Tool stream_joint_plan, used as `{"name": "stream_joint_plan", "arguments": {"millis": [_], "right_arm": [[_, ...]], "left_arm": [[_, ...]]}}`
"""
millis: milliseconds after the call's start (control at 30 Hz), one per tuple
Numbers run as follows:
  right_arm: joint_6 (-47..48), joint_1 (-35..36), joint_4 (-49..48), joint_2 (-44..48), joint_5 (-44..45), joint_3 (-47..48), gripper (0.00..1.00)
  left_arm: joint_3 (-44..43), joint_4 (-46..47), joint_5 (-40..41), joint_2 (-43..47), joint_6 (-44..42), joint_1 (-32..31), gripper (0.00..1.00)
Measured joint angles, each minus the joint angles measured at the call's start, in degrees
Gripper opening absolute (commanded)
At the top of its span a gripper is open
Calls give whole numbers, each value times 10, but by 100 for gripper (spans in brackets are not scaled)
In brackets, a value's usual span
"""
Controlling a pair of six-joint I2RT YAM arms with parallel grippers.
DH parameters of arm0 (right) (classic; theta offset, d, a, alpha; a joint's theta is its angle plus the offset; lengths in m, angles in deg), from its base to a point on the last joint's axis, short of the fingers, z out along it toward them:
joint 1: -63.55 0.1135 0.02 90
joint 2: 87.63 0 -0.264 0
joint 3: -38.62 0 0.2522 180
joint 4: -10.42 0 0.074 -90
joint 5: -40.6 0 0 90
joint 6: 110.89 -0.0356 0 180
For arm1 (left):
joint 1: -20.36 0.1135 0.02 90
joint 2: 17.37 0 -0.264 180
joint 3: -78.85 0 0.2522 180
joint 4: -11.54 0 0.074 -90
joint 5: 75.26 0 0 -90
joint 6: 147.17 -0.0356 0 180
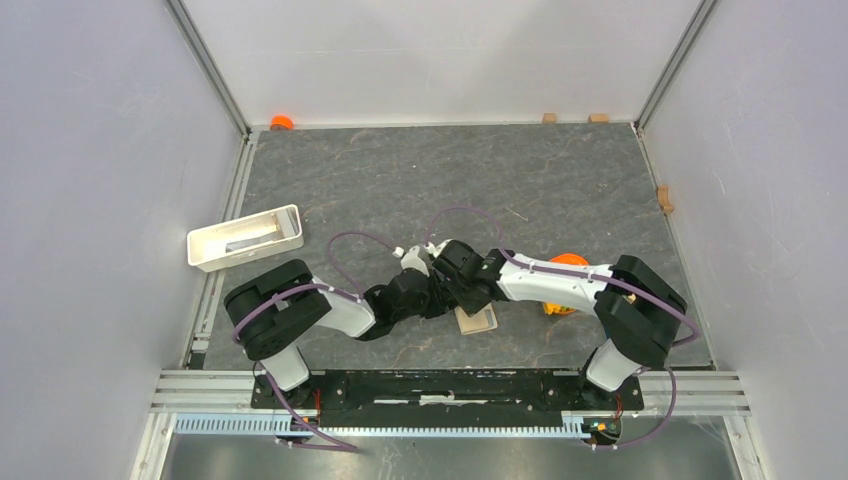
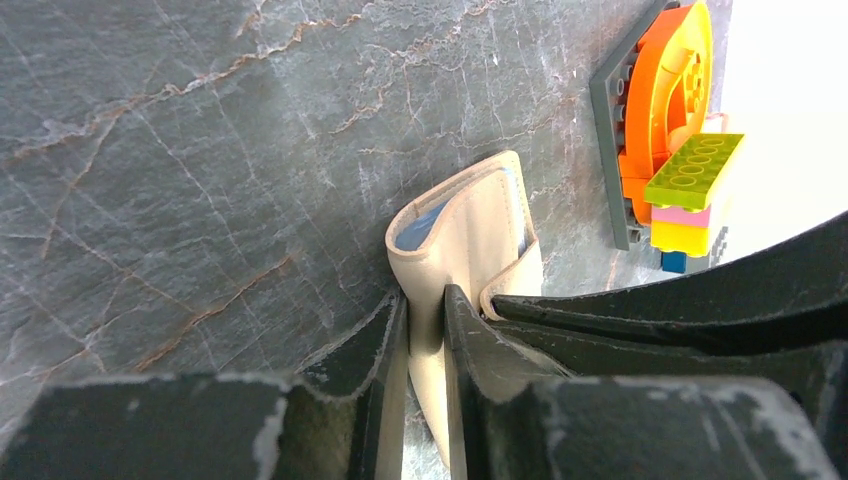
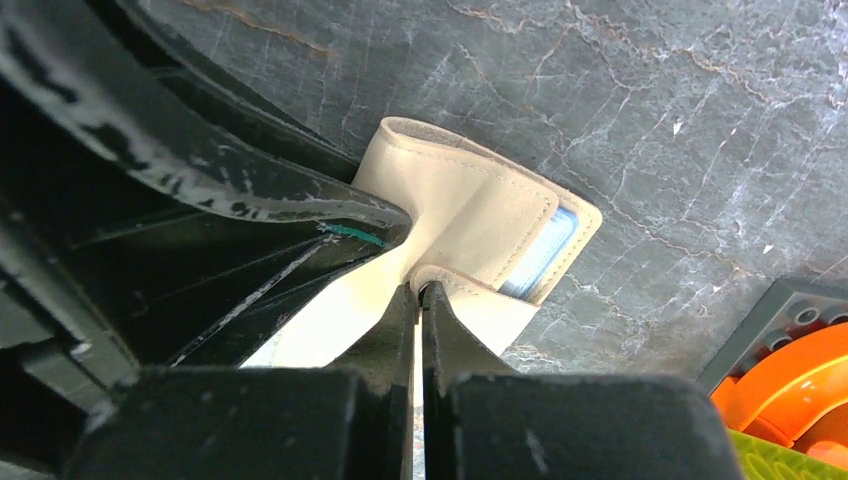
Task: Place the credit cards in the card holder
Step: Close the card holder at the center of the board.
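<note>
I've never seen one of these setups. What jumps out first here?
Two black-and-white arms meet mid-table, with the left gripper and right gripper both pinching a small beige card holder from opposite sides. Just right of it, in the top view, sits a bright orange, green and yellow toy brick build. A white tray lies near the table's left edge.

card holder centre-front | toy bricks to right | tray left-rear
</note>
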Motion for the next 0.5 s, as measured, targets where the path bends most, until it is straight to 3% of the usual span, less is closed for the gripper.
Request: {"name": "stream_joint_plan", "arguments": {"millis": [500], "right_arm": [[-111,37,40,-34,83,32,0]], "left_arm": [[31,92,-11,-25,12,5,7]]}}
